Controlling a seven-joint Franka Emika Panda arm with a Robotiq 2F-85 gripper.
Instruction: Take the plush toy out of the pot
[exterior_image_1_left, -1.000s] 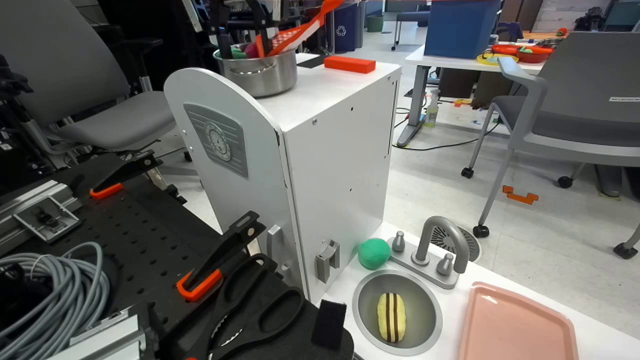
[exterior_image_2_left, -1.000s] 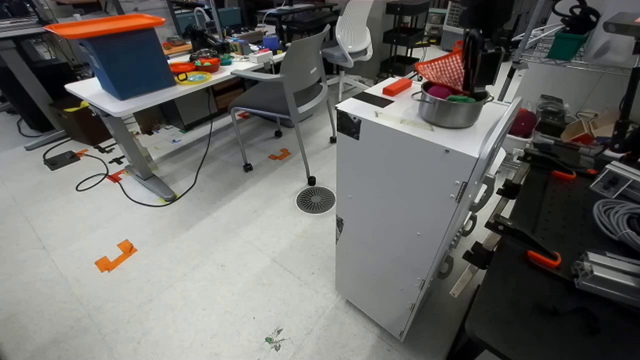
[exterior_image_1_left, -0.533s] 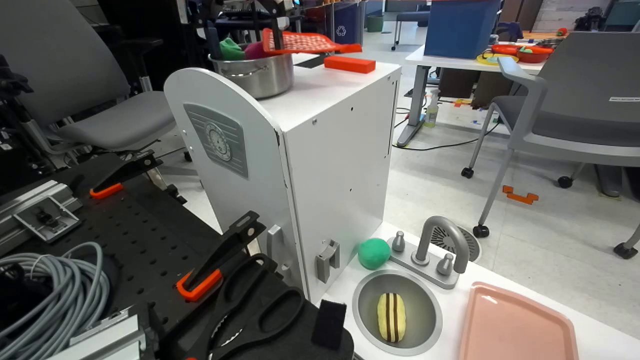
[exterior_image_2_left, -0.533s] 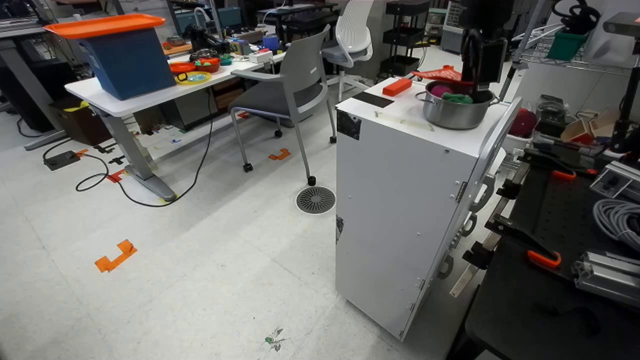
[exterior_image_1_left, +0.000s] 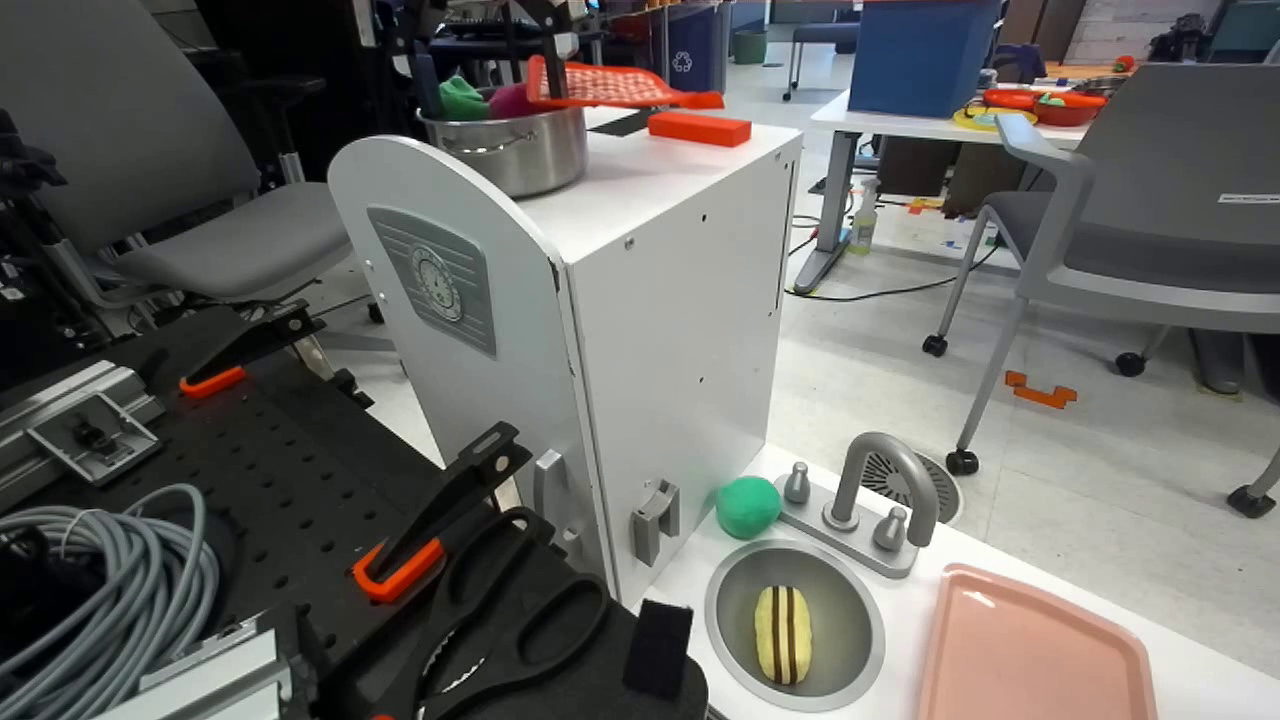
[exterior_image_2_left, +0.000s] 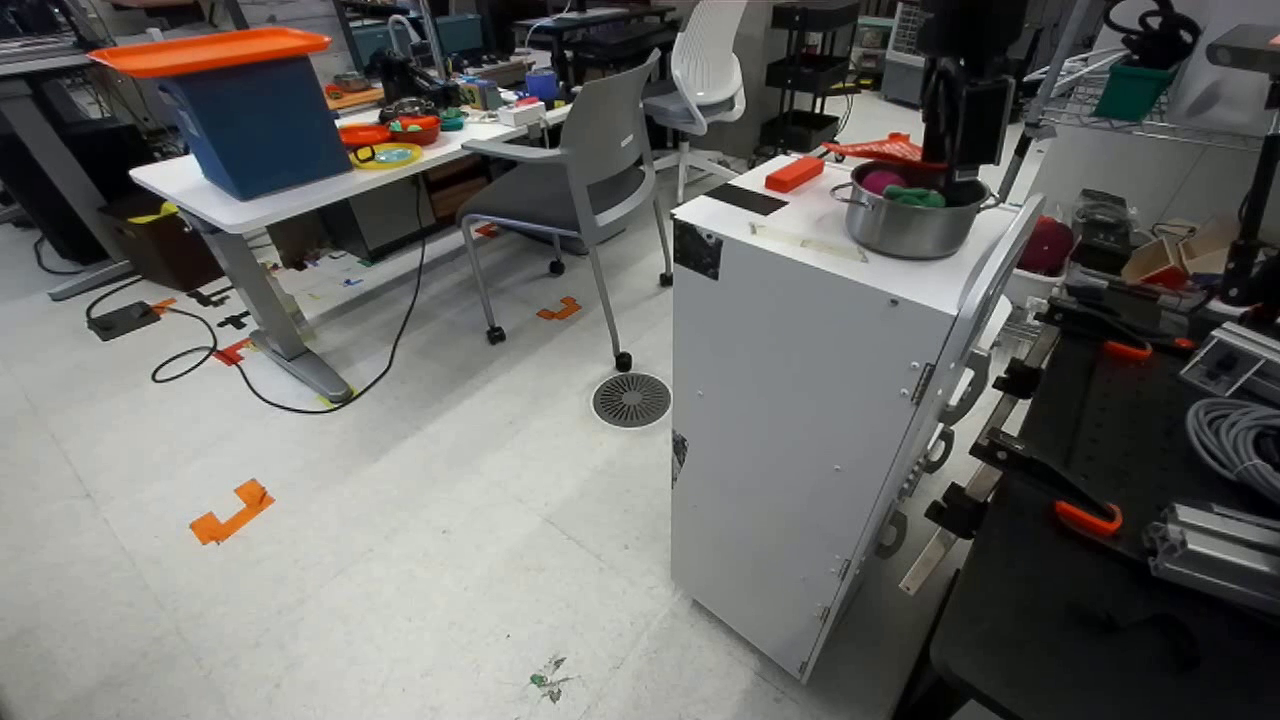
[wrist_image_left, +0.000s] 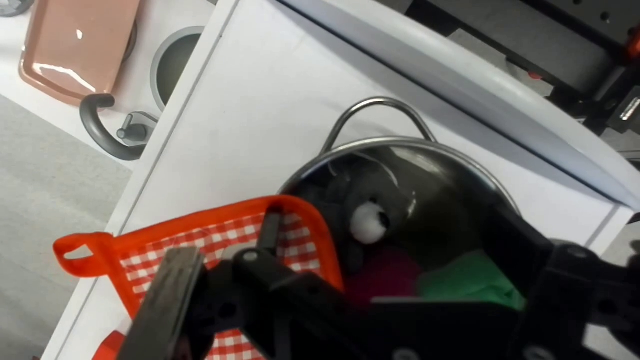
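A: Where was the soft, rounded magenta-pink toy with the bright green part found?

B: Inside the low, round, silver-grey metal pot. A dark-grey plush animal with a white muzzle was contained there too, just beside it.

A: How was the black two-fingered gripper set?

B: With its fingers spread wide apart at the pot's mouth. Whether either toy was touched could not be told.

A: And the flat red-and-white checked pot holder with orange-red edging?

B: Part of the rim was covered by it, and its loop was turned away from the pot. In the wrist view it was crossed by one finger; contact could not be made out.

A: What was the pot supported by?

B: By the top of a boxy white cabinet, where an orange-red rectangular block was placed nearby.

A: And farther out?

B: Lower down, in an exterior view, a yellow oblong piece banded in dark brown was held by a round grey sink basin. A plain green ball was set between the cabinet and a curved grey faucet; a pale-pink rectangular tray was placed near the basin.
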